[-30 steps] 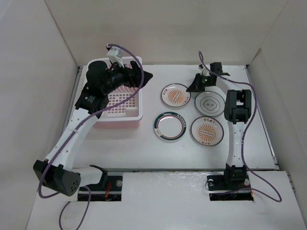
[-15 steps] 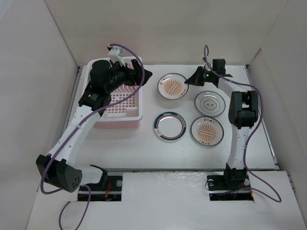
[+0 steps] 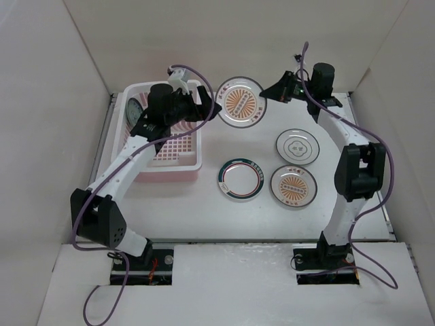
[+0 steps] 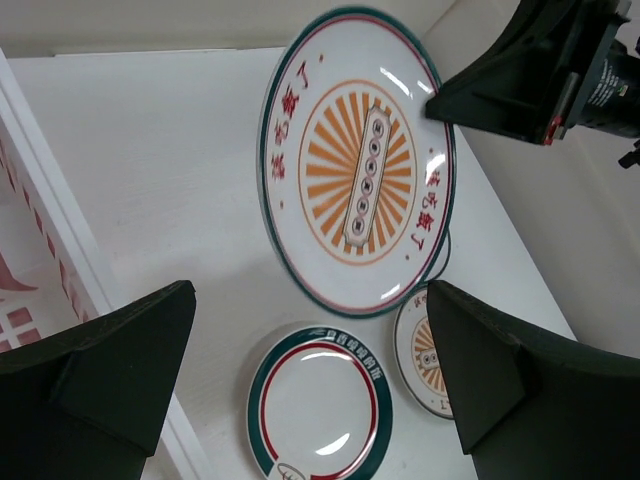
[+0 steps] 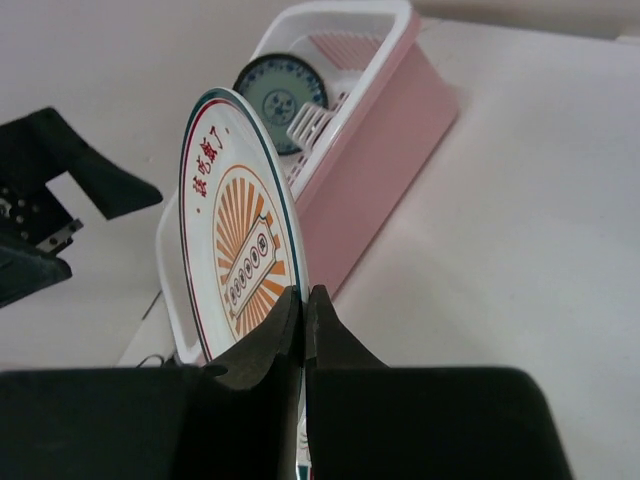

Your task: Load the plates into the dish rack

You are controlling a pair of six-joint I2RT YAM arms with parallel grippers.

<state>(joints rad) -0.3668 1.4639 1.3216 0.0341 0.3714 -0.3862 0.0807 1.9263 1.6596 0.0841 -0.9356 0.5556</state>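
My right gripper [image 3: 274,91] [image 5: 303,300] is shut on the rim of an orange sunburst plate [image 3: 240,102] [image 5: 232,255] and holds it tilted in the air, just right of the pink dish rack [image 3: 167,168] [image 5: 385,140]. My left gripper [image 3: 208,109] [image 4: 310,385] is open, its jaws spread wide, facing that plate [image 4: 360,165] from the rack side without touching it. A dark teal plate [image 3: 132,109] [image 5: 281,96] stands upright in the rack. The green-rimmed plate [image 3: 240,179] [image 4: 320,402], the second sunburst plate [image 3: 293,185] [image 4: 420,350] and the grey-rimmed plate [image 3: 297,147] lie flat on the table.
White walls enclose the table on the left, back and right. The rack's white rim [image 4: 50,205] is close at my left gripper's left. The right arm's purple cable [image 3: 309,75] loops above its wrist.
My right gripper has lifted the sunburst plate off the table and carried it back and left toward the rack. My left gripper has come down a little over the rack's edge.
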